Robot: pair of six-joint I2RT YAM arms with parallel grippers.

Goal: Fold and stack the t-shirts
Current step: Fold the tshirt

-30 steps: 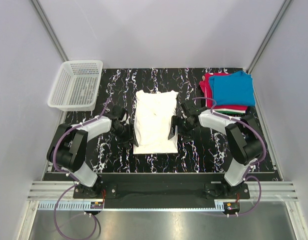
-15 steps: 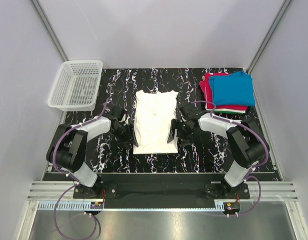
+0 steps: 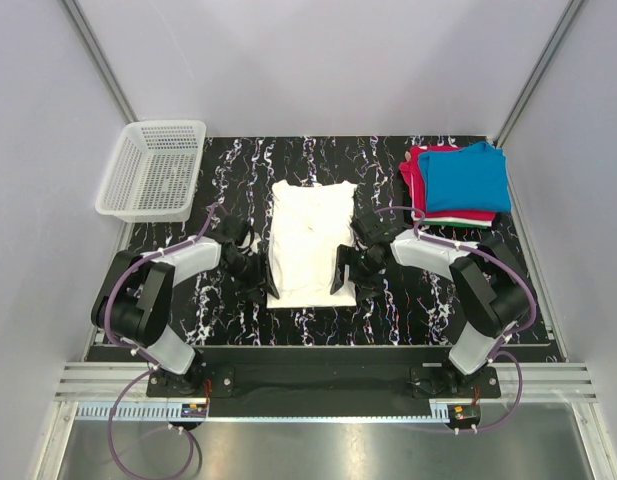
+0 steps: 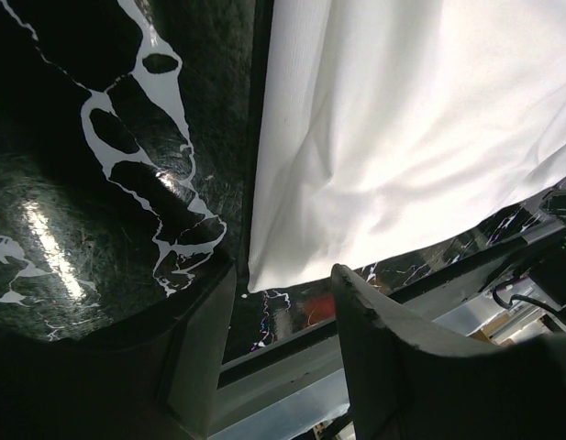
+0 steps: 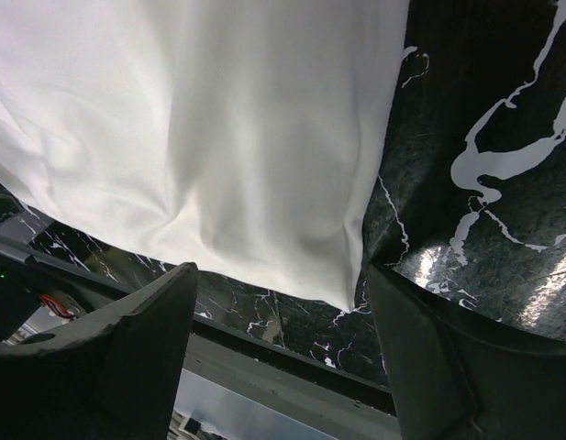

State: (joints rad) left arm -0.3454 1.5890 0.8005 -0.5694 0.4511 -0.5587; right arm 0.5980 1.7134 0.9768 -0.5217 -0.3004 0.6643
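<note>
Black, white-veined marble-pattern surface [image 3: 318, 160] is carrying a white cloth t-shirt [image 3: 308, 240], which is lying at its centre as a long rectangle with the sides turned in. Left claw [image 3: 260, 290] and right claw [image 3: 350, 282] are standing open, one at each near corner of the hem and gripping nothing, probably so that both corners can be pinched and lifted together. A folded blue t-shirt [image 3: 466, 178] is resting on folded red ones [image 3: 416, 170] at the far right, apparently as the receiving stack.
</note>
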